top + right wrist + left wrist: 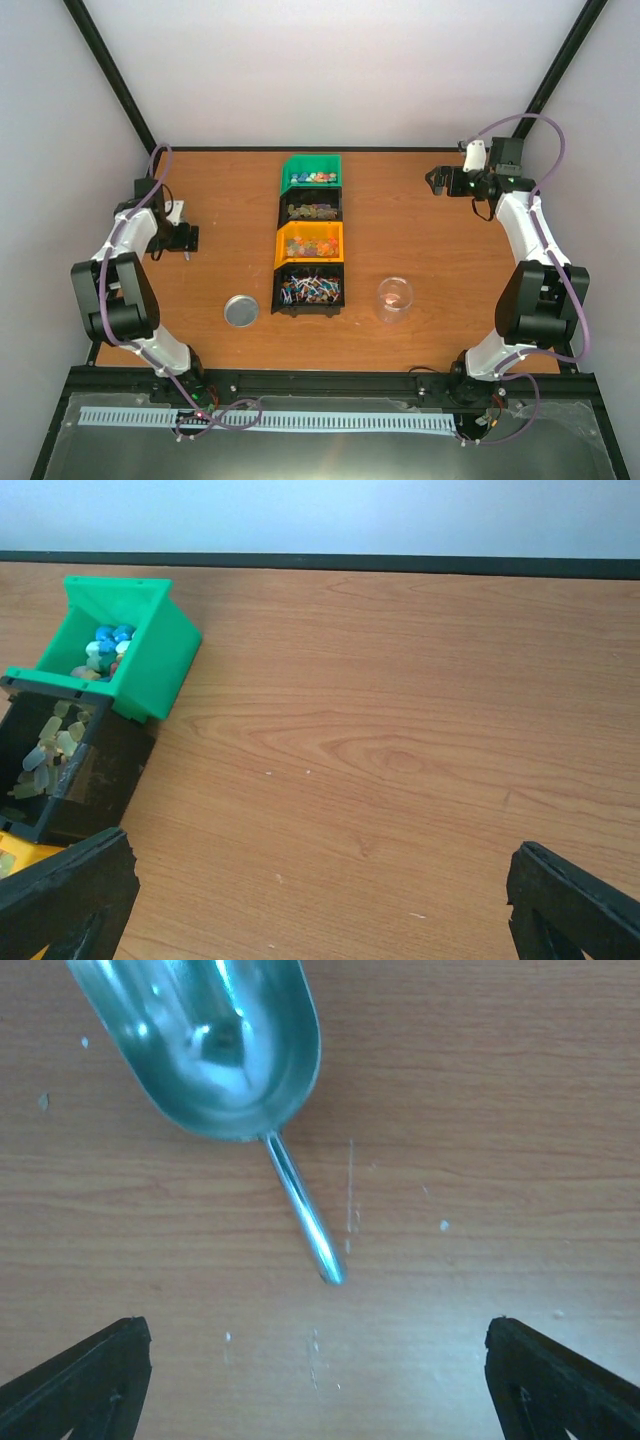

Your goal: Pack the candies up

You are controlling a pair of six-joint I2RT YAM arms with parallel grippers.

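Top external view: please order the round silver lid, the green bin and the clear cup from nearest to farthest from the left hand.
From the left hand:
1. Round silver lid: closer to the arm bases, slightly to the hand's right.
2. Green bin: far end of the bin row, mid-table.
3. Clear cup: past the bin row, on the right arm's side.

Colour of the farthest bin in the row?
Green bin, clearest in the right wrist view.

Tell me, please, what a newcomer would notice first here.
Four bins of candies, green, black, orange, black, line the table's middle. A clear cup stands right of the nearest bin, a round metal lid left of it. A silver scoop lies before the open left gripper.
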